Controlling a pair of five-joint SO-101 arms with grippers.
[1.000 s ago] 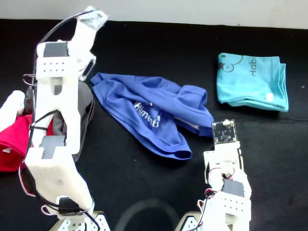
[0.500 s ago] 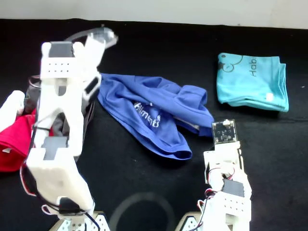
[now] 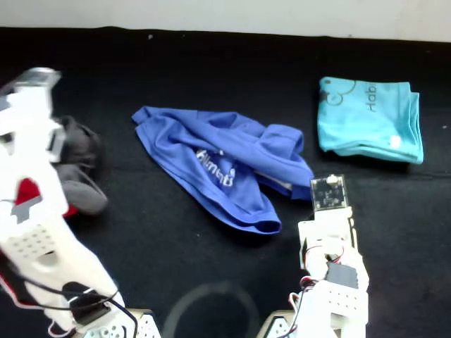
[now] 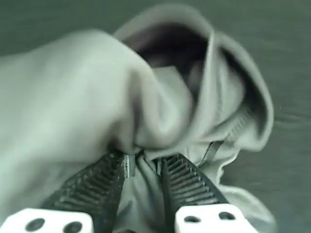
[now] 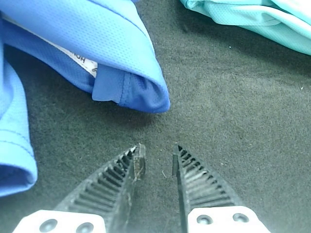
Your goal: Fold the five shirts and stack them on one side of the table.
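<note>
Grey shirt (image 4: 87,102) fabric sits pinched in the left end effector (image 4: 144,165). The right end effector (image 5: 156,160) hangs empty, slightly parted, over the black table (image 5: 233,107) beside the blue shirt (image 5: 73,43).

White plastic left arm (image 3: 35,232), right arm (image 3: 331,274); black toothed gripper fingers (image 5: 121,179), white screw-holed bases; red, black cables (image 3: 315,262).

Soft, even light falls from above on the black cloth-covered table (image 3: 141,239), and the shadows there are faint. The white plastic left arm (image 3: 35,239) glares almost to blank. The crumpled royal-blue jersey shirt (image 5: 97,43) throws a narrow dark shadow under its hem. The crumpled grey fabric shirt (image 4: 73,107) is bright on its outer folds and dark in its hollow.
</note>
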